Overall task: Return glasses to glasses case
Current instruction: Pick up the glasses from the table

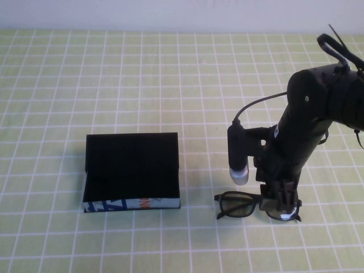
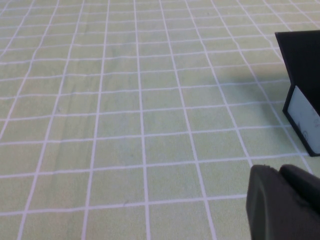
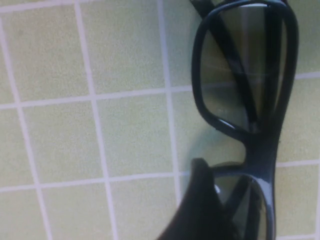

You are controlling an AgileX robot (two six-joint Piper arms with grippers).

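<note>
The black glasses (image 1: 242, 203) lie on the checked cloth at the front, right of the glasses case (image 1: 132, 170). The case is a black box with a white printed front strip, and its lid stands raised. My right gripper (image 1: 282, 209) is lowered over the glasses' right lens, open, its jaws straddling the frame. In the right wrist view one fingertip (image 3: 200, 175) sits beside the lens and the frame (image 3: 260, 145) runs past it. My left gripper (image 2: 280, 172) is out of the high view. It is shut and empty, low over the cloth, with a corner of the case (image 2: 302, 65) ahead of it.
The green cloth with a white grid (image 1: 170, 85) covers the whole table. The right arm's wrist camera (image 1: 238, 156) hangs just above the glasses' left lens. A cable loops from it to the arm.
</note>
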